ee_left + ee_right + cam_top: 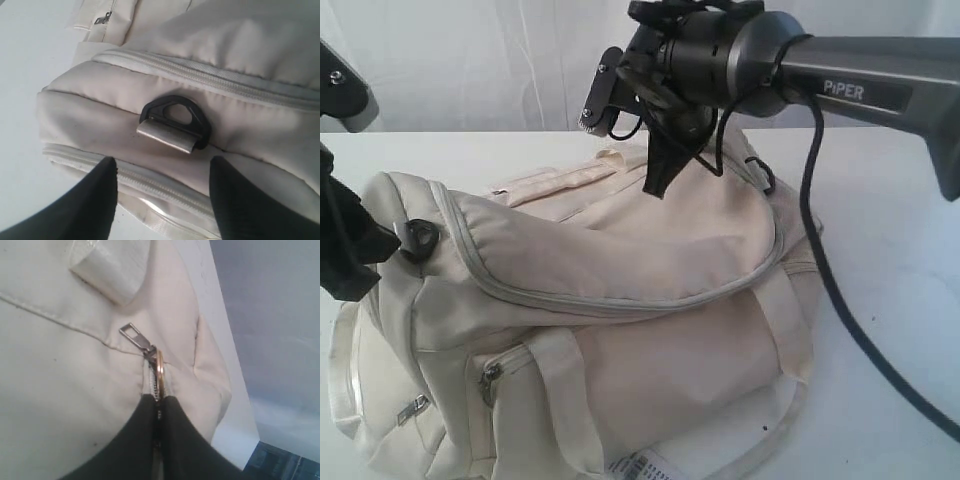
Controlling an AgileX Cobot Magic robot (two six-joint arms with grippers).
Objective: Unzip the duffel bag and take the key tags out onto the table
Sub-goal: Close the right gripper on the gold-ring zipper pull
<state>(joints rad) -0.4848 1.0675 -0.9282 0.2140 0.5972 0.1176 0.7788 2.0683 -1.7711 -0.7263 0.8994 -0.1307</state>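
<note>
The right gripper (157, 401) is clenched on the gold zip pull ring (160, 367) at the top of the duffel bag (620, 300). The metal slider tab (134, 335) is seen just beyond its fingertips. The left gripper (162, 170) stands partly open at the bag's end, near the dark D-ring (175, 117), and nothing is grasped by it. The bag is laid on the white table (890, 250). Its cream fabric is creased, and the main zip is closed where it can be seen.
</note>
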